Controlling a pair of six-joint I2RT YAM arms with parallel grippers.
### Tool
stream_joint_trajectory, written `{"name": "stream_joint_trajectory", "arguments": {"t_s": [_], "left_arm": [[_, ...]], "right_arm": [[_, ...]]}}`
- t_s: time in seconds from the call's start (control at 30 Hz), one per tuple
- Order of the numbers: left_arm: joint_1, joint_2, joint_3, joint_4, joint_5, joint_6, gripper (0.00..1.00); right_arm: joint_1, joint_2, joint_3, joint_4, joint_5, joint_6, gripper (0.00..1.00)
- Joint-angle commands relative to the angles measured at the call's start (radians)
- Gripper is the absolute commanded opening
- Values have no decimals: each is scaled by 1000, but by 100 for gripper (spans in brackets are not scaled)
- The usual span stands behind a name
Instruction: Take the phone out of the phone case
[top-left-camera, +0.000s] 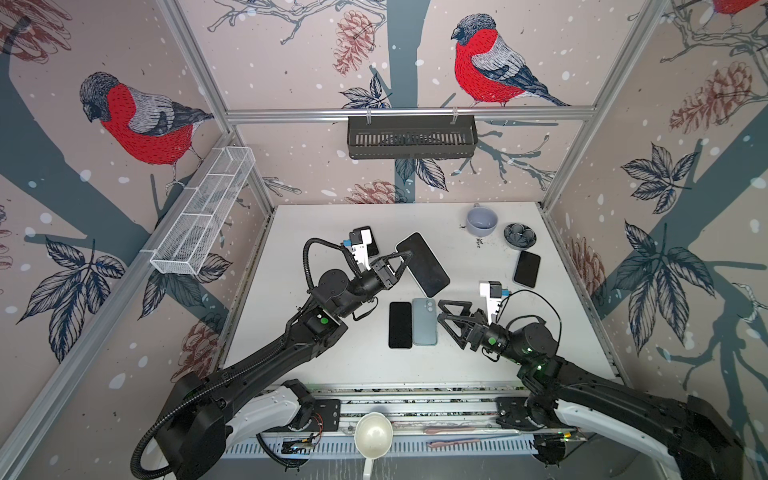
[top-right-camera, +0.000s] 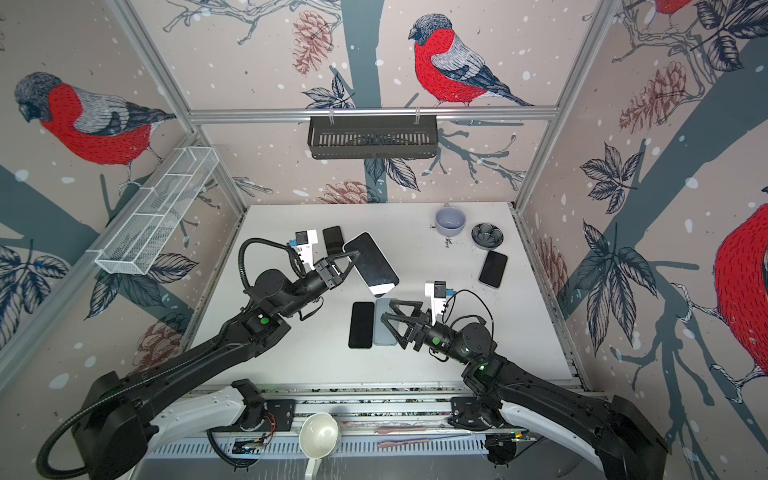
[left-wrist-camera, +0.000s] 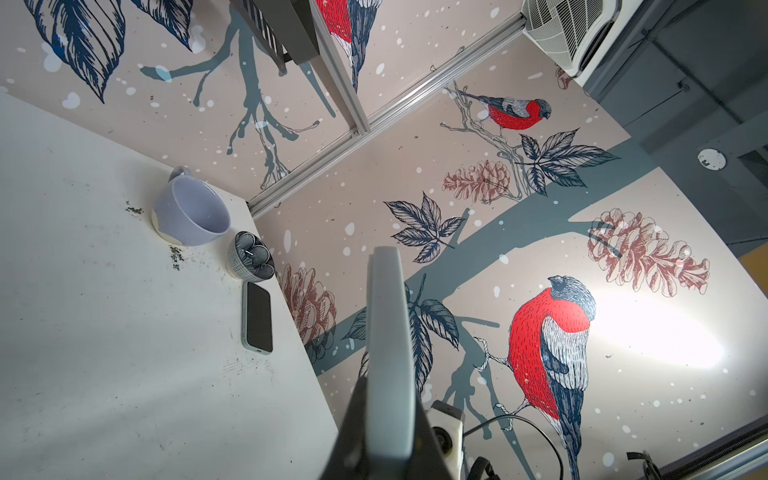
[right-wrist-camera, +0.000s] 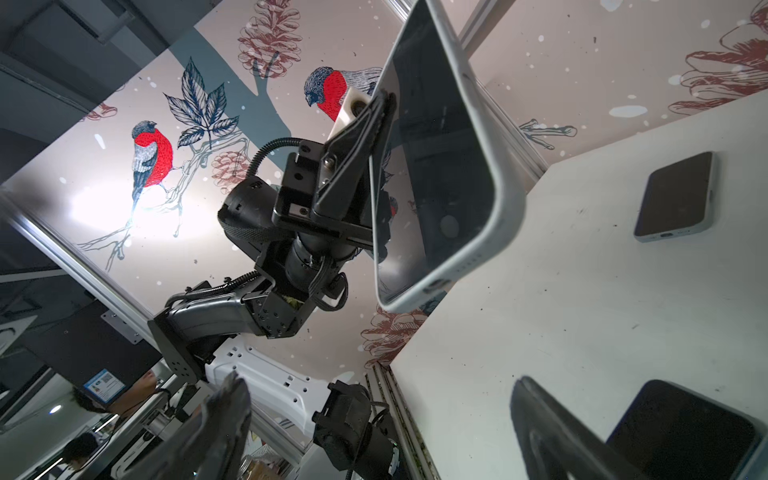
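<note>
While the left claw (top-left-camera: 408, 254) clamps the cased phone (top-left-camera: 424, 264) aloft above the table (top-left-camera: 332, 361), the right claw (top-left-camera: 439, 311), wide open and empty, likely must next catch the case rim (right-wrist-camera: 509, 208) and peel it off.

This was a robot lab cell: a white table (top-left-camera: 374, 365) boxed by aluminium framing (top-left-camera: 407, 113) and bird-print panels (top-left-camera: 291, 62), two arms (top-left-camera: 266, 353) mounted at its near edge, a ceiling air unit (left-wrist-camera: 569, 33) beyond.

A lilac mug (top-left-camera: 481, 221) stands just beside a dark patterned bowl (top-left-camera: 519, 236) near the far right corner of the table (top-left-camera: 332, 365).
</note>
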Motion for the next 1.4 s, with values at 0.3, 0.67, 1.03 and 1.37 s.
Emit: {"name": "stream_joint_trajectory", "arguments": {"t_s": [0.3, 0.67, 1.03, 1.37], "left_arm": [[-28, 16, -22, 176, 10, -30, 0], [-30, 8, -39, 194, 12, -34, 0], [-37, 12, -52, 210, 22, -35, 0], [-52, 8, -40, 164, 21, -49, 0]], "right_arm": [[1, 164, 18, 275, -46, 85, 57], [-1, 232, 27, 344, -50, 110, 42], [-13, 251, 20, 356, -42, 120, 23], [-36, 309, 33, 247, -88, 12, 0]]}}
